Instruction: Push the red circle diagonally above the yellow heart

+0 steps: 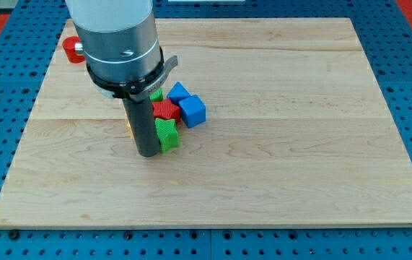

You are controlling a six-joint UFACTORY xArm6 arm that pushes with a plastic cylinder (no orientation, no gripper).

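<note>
Camera view carried no readable writing or labels. My tip (148, 153) rested on the wooden board (278, 144), touching the green star (168, 135) at its left – no jaws exist to open or close. Red circle (71, 49) sat at the board's top-left corner, partly hidden by the arm. A yellow sliver (128, 131) peeked from behind the rod – shape unclear. Red block (165, 110) and blue cube (192, 110) adjoined

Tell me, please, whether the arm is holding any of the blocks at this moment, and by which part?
Nothing is held: the rod has no gripper. My tip rests on the board beside the green star, at its left.
</note>
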